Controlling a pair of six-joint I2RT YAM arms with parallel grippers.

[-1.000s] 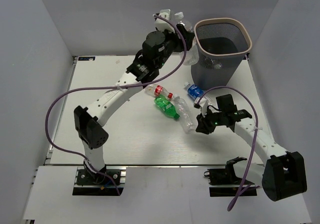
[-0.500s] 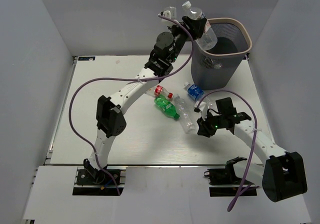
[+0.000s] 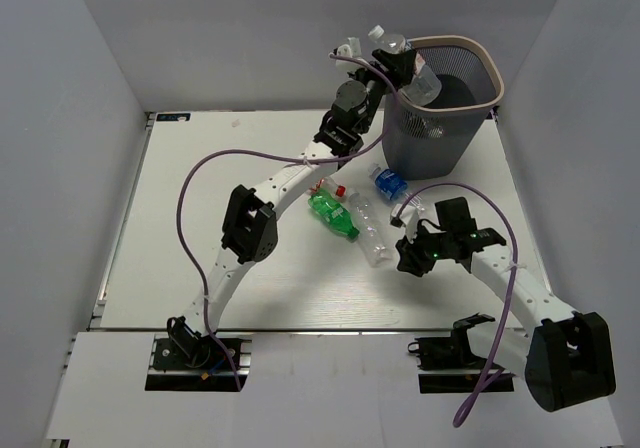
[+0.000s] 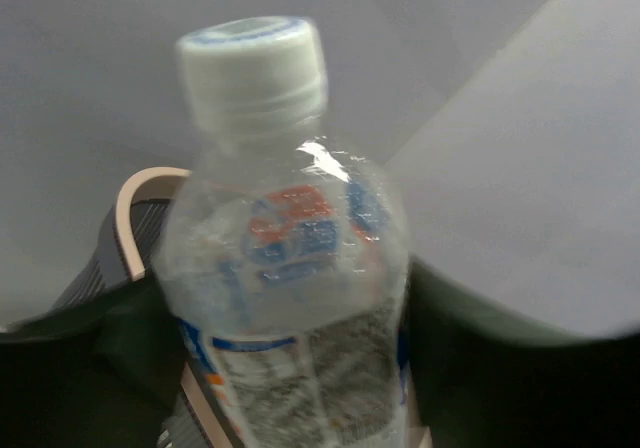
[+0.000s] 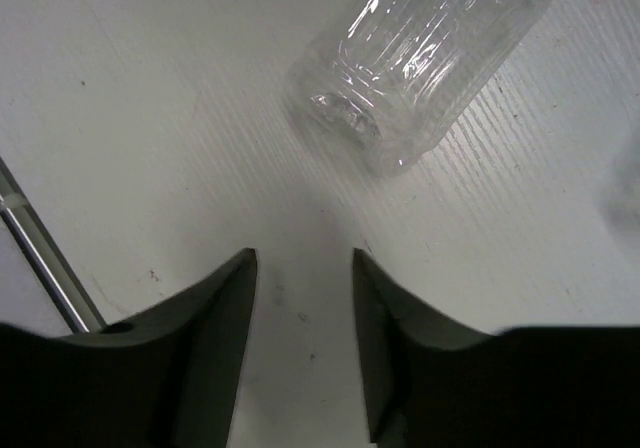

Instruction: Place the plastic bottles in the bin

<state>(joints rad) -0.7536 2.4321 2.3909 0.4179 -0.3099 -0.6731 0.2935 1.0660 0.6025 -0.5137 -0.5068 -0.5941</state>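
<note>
Wire-mesh bin (image 3: 445, 143), dark grey with a pale rounded rim, stands at the far right of the white table (image 3: 200, 218). Over its left rim the left gripper (image 3: 403, 66) pinches a clear white-capped bottle (image 4: 290, 268), tilted, cap outward and base over the opening; letting go there should drop it inside. The right gripper (image 5: 305, 308) hangs spread and empty, low over the tabletop. A clear ribbed bottle (image 5: 420, 58) lies just ahead of it, its long axis slanting away up-right. Nearby lie a green bottle (image 3: 333, 215) and a blue-labelled bottle (image 3: 388, 181), both thin glossy plastic that probably rolls easily.
</note>
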